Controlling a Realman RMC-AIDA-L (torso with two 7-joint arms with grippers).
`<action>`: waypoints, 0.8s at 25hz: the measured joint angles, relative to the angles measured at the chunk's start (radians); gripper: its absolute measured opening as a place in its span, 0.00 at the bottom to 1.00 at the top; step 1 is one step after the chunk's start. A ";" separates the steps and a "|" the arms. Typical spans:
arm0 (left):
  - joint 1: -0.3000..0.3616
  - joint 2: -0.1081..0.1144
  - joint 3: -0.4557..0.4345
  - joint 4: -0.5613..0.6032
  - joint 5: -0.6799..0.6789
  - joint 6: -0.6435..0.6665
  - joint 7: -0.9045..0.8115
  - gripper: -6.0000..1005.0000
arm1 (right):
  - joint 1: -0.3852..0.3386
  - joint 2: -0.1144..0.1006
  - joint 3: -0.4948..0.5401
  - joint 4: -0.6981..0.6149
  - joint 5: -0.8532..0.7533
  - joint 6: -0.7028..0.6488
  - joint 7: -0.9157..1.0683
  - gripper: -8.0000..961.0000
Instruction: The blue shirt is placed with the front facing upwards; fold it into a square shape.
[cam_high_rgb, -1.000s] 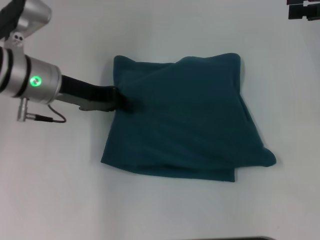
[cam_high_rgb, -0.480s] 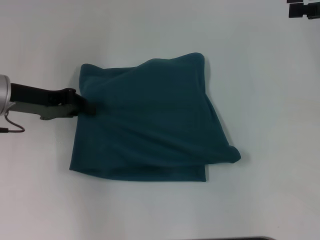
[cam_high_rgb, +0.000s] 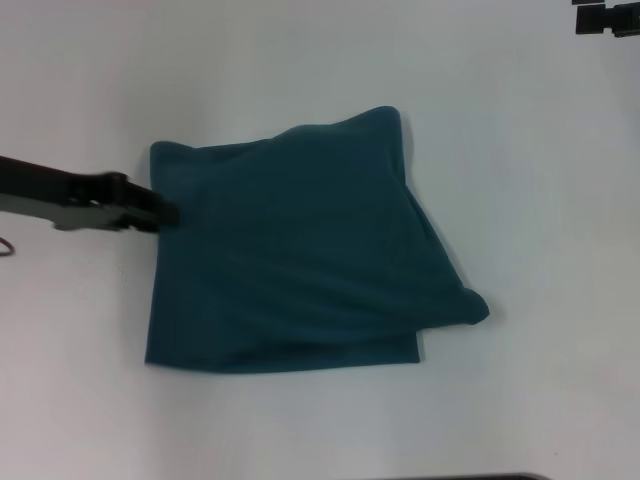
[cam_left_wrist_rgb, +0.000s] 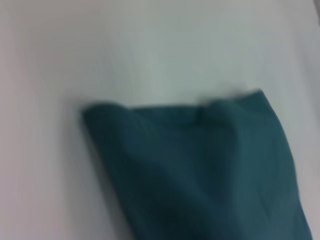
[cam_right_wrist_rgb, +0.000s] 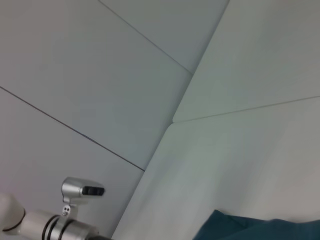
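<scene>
Where left gripper (cam_high_rgb: 165, 213) meets blue shirt (cam_high_rgb: 300, 250) edge

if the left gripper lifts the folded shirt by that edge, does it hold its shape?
Probably not. The blue shirt looks like soft layered cloth with rumpled, uneven edges, so it should droop and unfold. The left gripper meets only its left edge; the far bulging corner would likely sag. On the smooth white table it probably slides easily.

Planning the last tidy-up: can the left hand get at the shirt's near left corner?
Probably yes: the left hand is already at the shirt's left edge, and bare table lies beside that corner.
</scene>
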 joint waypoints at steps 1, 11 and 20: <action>0.003 0.009 -0.007 -0.007 0.000 -0.002 -0.010 0.11 | 0.000 0.000 0.000 0.000 0.000 0.000 0.000 0.98; 0.021 0.012 -0.207 0.030 -0.201 0.062 -0.037 0.44 | -0.007 0.000 0.000 0.004 0.000 -0.001 -0.004 0.98; -0.001 -0.021 -0.166 0.237 -0.216 -0.071 -0.014 0.90 | -0.020 0.004 -0.003 0.008 0.000 -0.005 -0.009 0.98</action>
